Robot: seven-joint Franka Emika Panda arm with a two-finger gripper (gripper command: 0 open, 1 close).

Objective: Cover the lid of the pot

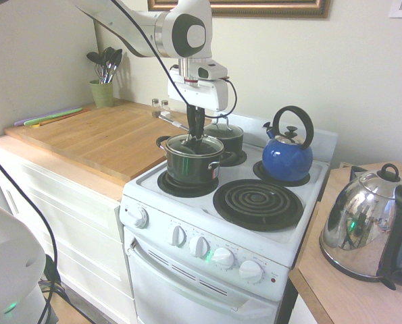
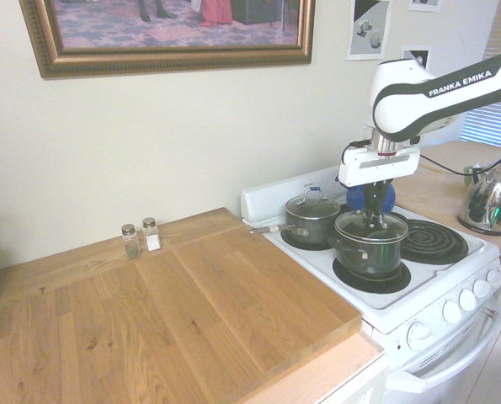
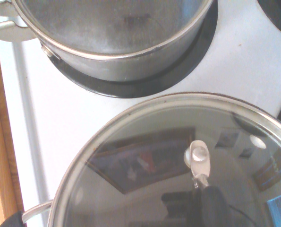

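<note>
Arm (image 2: 452, 88) lettered "FRANKA EMIKA", lid (image 1: 193, 145) on pot (image 1: 190, 167)

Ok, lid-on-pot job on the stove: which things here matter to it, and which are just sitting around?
In the job:
- the lid, sitting on the pot
- the pot, on the front-left burner
- the gripper, shut on the lid's handle

Just sitting around:
- smaller lidded pot behind
- blue kettle
- steel electric kettle
- two shakers
- utensil cup
- wooden board
</note>
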